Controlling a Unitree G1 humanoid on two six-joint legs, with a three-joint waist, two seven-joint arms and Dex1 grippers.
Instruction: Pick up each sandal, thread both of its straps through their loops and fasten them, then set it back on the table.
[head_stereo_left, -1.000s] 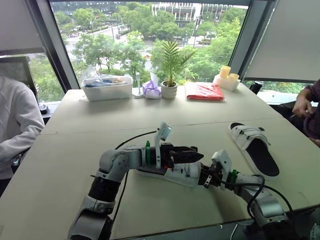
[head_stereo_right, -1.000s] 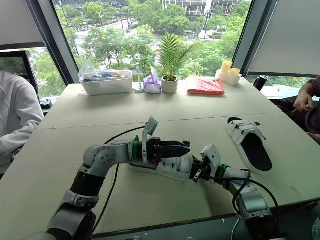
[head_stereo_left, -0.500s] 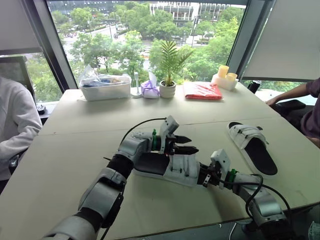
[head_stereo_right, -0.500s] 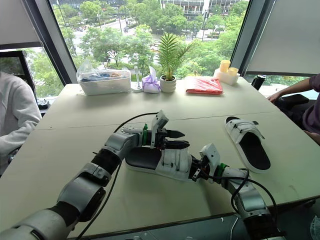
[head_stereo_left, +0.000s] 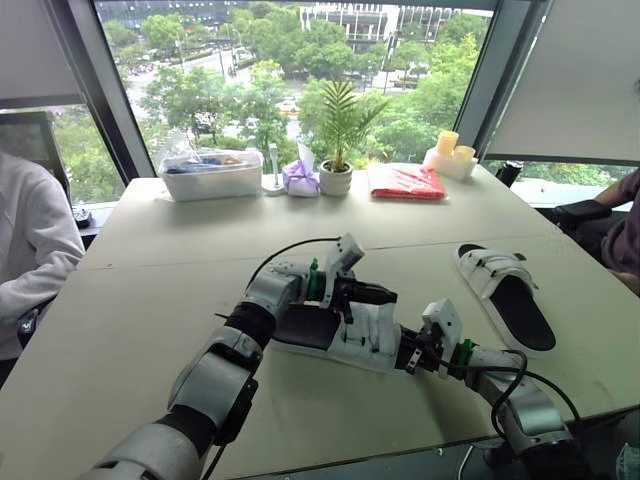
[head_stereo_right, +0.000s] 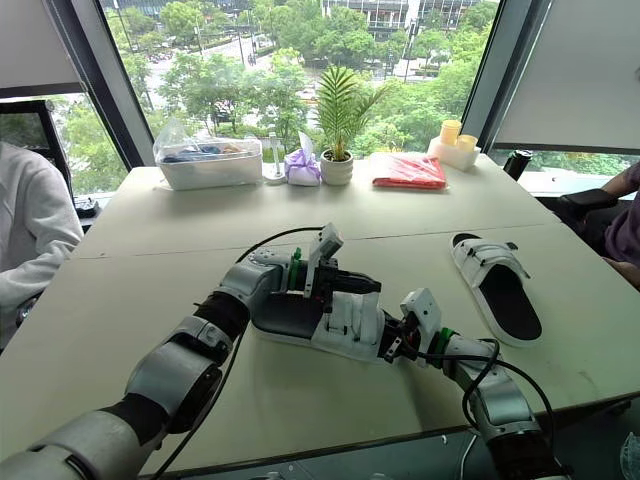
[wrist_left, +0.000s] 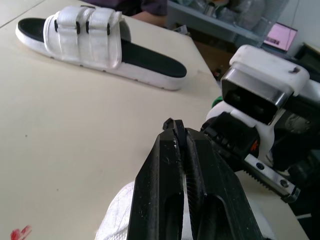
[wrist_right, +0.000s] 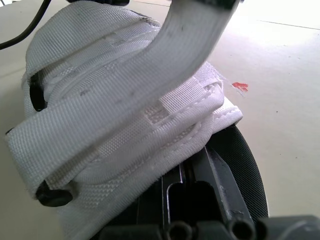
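A white sandal with a black footbed (head_stereo_left: 350, 340) lies in front of me on the beige table (head_stereo_left: 150, 300). My right gripper (head_stereo_left: 402, 352) is shut on its near end, the fingers (wrist_right: 220, 185) clamped under the white upper. My left gripper (head_stereo_left: 388, 295) hovers just above the sandal's straps with its jaws closed together (wrist_left: 175, 127). In the right wrist view a white strap (wrist_right: 185, 45) rises off the upper into a dark grip at its tip. A second sandal (head_stereo_left: 510, 295), straps fastened, rests on the table to the right (wrist_left: 100, 40).
Along the far edge stand a clear bin (head_stereo_left: 212, 172), a purple bag (head_stereo_left: 302, 178), a potted plant (head_stereo_left: 340, 140), a red packet (head_stereo_left: 407, 182) and yellow cups (head_stereo_left: 452, 155). A person in white (head_stereo_left: 30, 250) sits at left, and another person's arm (head_stereo_left: 620, 200) is at right.
My left arm has reached forward over the sandal and its jaws have gone from wide apart to closed on the strap. The right gripper has kept its hold.
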